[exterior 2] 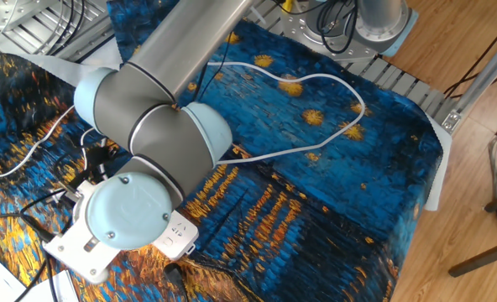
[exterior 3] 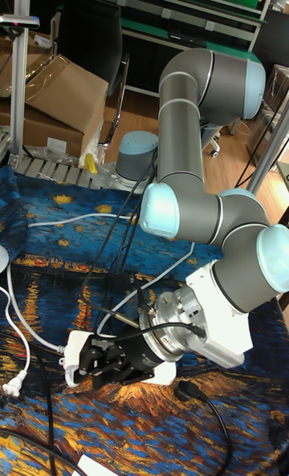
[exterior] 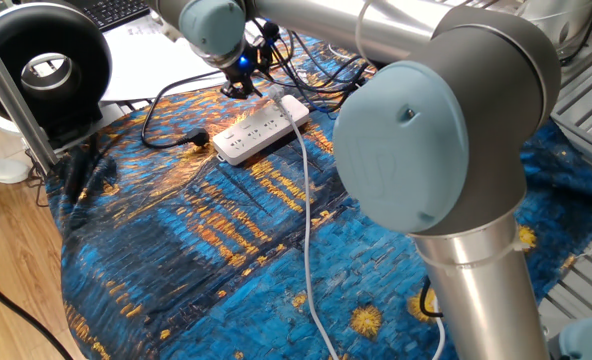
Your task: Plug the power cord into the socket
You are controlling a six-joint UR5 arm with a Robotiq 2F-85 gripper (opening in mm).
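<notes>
The socket [exterior: 261, 130] is a white strip lying slantwise on the blue patterned cloth; its ends also show in the tall view [exterior 3: 164, 374] and under the wrist [exterior 2: 180, 241]. The power cord [exterior: 307, 220] runs up the cloth and ends at the strip's far end, beside my gripper [exterior: 242, 88]. The gripper hangs low over the strip's far edge, beside the cord's end. The cord's end shows just right of the dark fingers [exterior 3: 98, 366]. In the other fixed view the wrist covers the gripper, and the power cord [exterior 2: 316, 80] loops across the cloth.
A black cable with a black plug [exterior: 196, 138] lies just left of the strip. Tangled dark cables [exterior: 316, 70] sit behind it. A second white cable with a pronged plug [exterior 3: 11, 384] lies at the cloth's left edge. A black round device [exterior: 41, 65] stands at the far left.
</notes>
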